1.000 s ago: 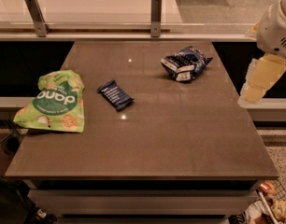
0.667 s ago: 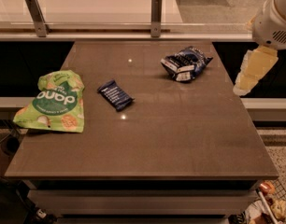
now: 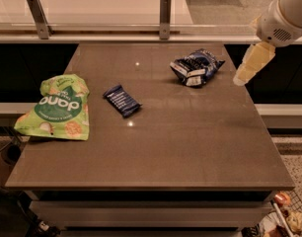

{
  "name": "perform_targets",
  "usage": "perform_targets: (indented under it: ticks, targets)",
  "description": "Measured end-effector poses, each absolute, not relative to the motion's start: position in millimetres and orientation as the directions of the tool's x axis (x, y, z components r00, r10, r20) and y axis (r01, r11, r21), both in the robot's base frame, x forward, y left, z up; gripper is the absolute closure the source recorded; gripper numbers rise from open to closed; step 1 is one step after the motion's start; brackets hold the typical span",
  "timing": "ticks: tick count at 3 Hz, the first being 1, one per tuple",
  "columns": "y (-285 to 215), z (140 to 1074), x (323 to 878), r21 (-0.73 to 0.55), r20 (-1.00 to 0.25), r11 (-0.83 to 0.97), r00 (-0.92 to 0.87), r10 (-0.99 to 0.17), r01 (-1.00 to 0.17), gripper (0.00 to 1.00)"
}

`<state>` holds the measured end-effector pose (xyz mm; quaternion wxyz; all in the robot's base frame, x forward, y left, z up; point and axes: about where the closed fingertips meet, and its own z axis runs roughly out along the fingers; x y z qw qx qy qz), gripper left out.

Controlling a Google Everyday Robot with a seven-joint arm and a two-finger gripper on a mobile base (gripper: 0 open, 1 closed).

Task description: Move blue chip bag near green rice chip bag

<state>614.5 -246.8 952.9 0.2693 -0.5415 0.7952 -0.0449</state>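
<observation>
The gripper hangs in the air just beyond the table edge nearest the blue chip bag. It is angled down and in toward that bag, close to it but not touching. From where I stand I cannot tell whether it is spread or closed, and it carries nothing. The white arm housing sits above and behind it, away from the bag, so it looks like an approach from the side rather than from straight overhead. The bag lies crumpled and puffed near the back of the brown table, white lettering showing, with bare surface all around it, which should leave room to come in. Beyond the bag, roughly halfway across the table, lies a small flat dark-blue wrapper, set at a slant. It sits more or less between the bag and its goal, so I would expect any carry to pass over it or behind it. Well apart from the bag, at the opposite edge, the green rice chip bag lies flat, logo up. By my reckoning the move has not yet begun, and the grasp comes first.
</observation>
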Motion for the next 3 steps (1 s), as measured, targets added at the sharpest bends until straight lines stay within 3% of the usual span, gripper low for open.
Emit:
perform_targets:
  ticks: [2, 3]
  targets:
    - [-249, 918, 661, -0.331, -0.517, 0.552, -0.343, -0.784, -0.765, 0.00]
    - [-248, 919, 665, -0.338, -0.526, 0.557, -0.339, -0.780, -0.759, 0.00]
